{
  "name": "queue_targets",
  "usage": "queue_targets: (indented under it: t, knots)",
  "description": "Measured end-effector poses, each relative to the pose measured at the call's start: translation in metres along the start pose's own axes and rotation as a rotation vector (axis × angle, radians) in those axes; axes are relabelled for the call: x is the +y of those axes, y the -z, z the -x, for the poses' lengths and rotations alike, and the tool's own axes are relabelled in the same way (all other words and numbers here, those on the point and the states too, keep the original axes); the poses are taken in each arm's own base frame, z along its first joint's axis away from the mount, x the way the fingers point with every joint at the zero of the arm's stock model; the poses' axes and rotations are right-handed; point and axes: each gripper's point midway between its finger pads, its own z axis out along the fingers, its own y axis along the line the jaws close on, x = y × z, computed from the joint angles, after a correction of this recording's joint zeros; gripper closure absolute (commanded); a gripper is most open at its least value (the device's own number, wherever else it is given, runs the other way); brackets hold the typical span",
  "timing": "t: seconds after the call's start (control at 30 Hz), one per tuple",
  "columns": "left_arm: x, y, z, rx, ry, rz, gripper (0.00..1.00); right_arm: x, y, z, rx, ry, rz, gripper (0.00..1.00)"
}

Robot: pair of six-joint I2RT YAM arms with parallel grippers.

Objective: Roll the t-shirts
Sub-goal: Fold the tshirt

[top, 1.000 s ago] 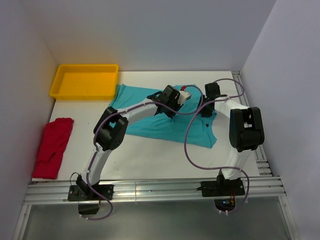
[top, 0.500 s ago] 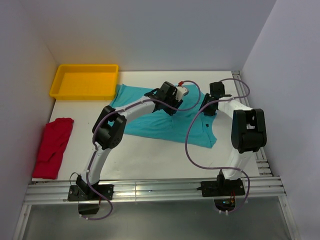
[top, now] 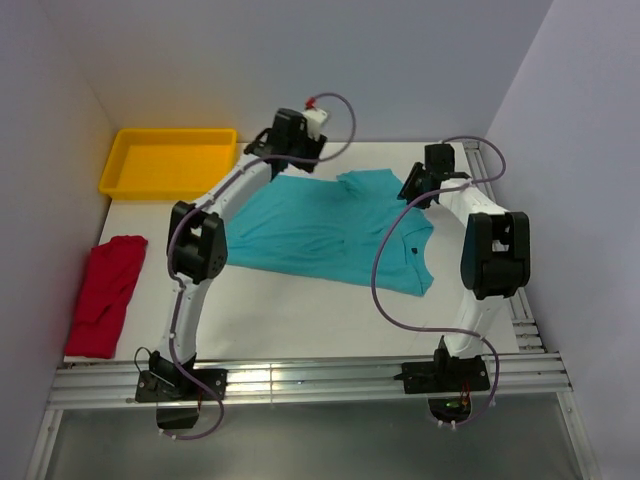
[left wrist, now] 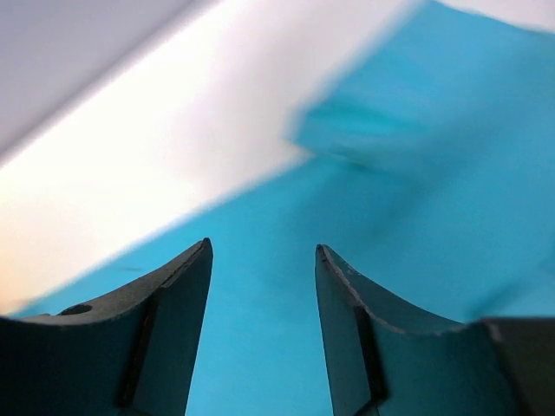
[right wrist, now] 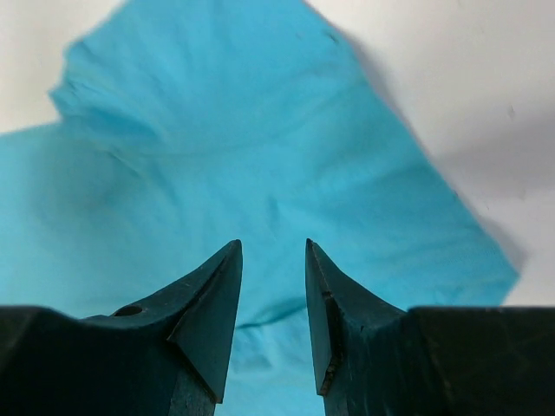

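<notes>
The teal t-shirt (top: 320, 228), soft matte cloth with shallow creases, lies spread on the white surface (top: 300, 315), beneath both pairs of fingers. The left fingers (left wrist: 182, 290) are dark, curved wedges. They stand apart with nothing between them, above the shirt's edge, with bare surface beyond their tips. That view is blurred, so the raised fold ahead of them is hard to read. The right fingers (right wrist: 212, 290) are dark and pointed, likewise apart and empty over a rumpled flap of the shirt. Well off to the left of the left fingers, a red t-shirt (top: 105, 290) lies bunched, apart from a shallow rectangular yellow tray (top: 168, 188).
</notes>
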Motion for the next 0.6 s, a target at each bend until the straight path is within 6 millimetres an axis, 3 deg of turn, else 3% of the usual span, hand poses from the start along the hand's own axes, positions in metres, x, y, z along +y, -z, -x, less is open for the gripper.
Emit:
queue_targets:
  t: [0.07,0.13,0.2,0.3,0.37,0.4,0.6]
  knots:
    - [0.056,0.000,0.007,-0.025,0.030,0.087,0.43,0.008,-0.001,0.010,-0.015,-0.005,0.021,0.57]
    - [0.103,-0.002,-0.003,-0.012,0.052,0.156,0.43,0.014,-0.002,0.016,-0.022,-0.008,0.035,0.57]
    - [0.150,-0.006,-0.028,0.030,0.079,0.217,0.43,0.015,-0.008,0.018,-0.016,-0.013,0.040,0.58]
    - [0.200,-0.014,-0.087,0.134,0.118,0.276,0.41,0.015,-0.016,0.015,0.003,-0.017,0.043,0.58]
    - [0.218,-0.019,-0.121,0.198,0.137,0.291,0.40,0.014,-0.020,0.010,0.018,-0.019,0.040,0.57]
    - [0.223,-0.022,-0.128,0.205,0.141,0.286,0.39,0.013,-0.022,0.009,0.023,-0.020,0.039,0.58]
    - [0.232,-0.029,-0.125,0.190,0.124,0.311,0.39,0.012,-0.024,0.008,0.027,-0.019,0.035,0.57]
